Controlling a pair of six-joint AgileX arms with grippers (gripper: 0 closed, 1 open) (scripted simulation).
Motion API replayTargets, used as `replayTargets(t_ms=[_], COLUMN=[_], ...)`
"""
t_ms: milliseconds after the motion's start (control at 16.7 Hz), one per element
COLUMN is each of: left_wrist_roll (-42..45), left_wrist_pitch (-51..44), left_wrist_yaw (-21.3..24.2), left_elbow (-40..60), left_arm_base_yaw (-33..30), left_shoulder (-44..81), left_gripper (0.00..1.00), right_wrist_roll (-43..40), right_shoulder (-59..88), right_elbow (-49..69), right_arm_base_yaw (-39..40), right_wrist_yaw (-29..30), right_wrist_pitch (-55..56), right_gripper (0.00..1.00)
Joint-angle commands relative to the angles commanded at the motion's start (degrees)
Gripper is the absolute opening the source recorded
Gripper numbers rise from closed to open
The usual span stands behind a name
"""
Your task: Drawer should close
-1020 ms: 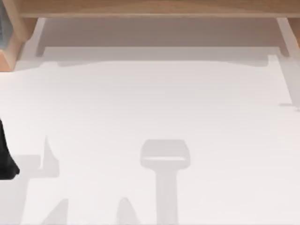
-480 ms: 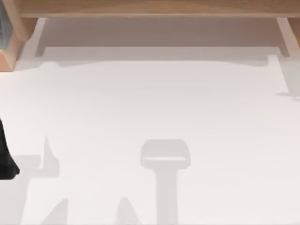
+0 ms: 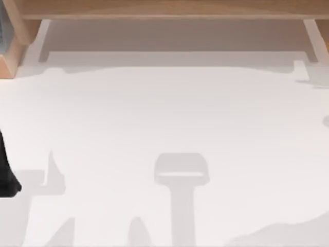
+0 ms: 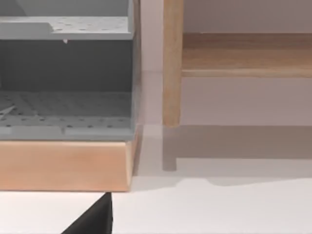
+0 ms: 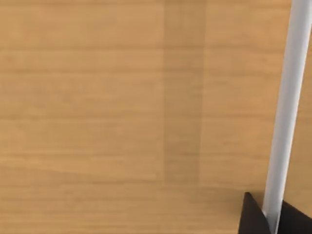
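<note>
— Drawer (image 5: 122,117) front squarely faces the right hand (image 5: 270,219), which sits at its long white handle (image 5: 285,112). Gripping?
— Cannot tell. Left arm (image 3: 6,175) parked, well apart from handle.

White table (image 3: 164,118), flat & bare thru the middle. Wooden unit (image 3: 164,9) runs along the far edge, w/ a wooden base block (image 3: 9,64) at the far left corner. Left wrist view: grey perforated shelving (image 4: 66,107) sits on that base, wooden leg (image 4: 172,63) just beside.
</note>
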Motion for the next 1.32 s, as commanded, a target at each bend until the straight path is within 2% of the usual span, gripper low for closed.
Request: replayTargets(t_ms=[420,840,1140,1320], left_wrist_roll=[0.0,0.0,0.0,0.0], left_wrist_pitch=[0.0,0.0,0.0,0.0], left_wrist_yaw=[0.0,0.0,0.0,0.0], left_elbow=[0.0,0.0,0.0,0.0], left_arm_base_yaw=[0.0,0.0,0.0,0.0], left_shoulder=[0.0,0.0,0.0,0.0], left_gripper=[1.0,1.0,1.0,1.0], right_wrist_roll=[0.19,-0.01,0.06,0.06], right_shoulder=[1.0,7.09,7.68,7.68], right_elbow=[1.9,15.92,17.15,17.15], right_arm_base_yaw=[0.04,3.32,3.74,3.74], right_wrist_yaw=[0.88,3.9,4.19,4.19], right_wrist_pitch=[-1.46,-8.94,-9.8,-9.8], right_gripper=[0.0,0.0,0.0,0.23])
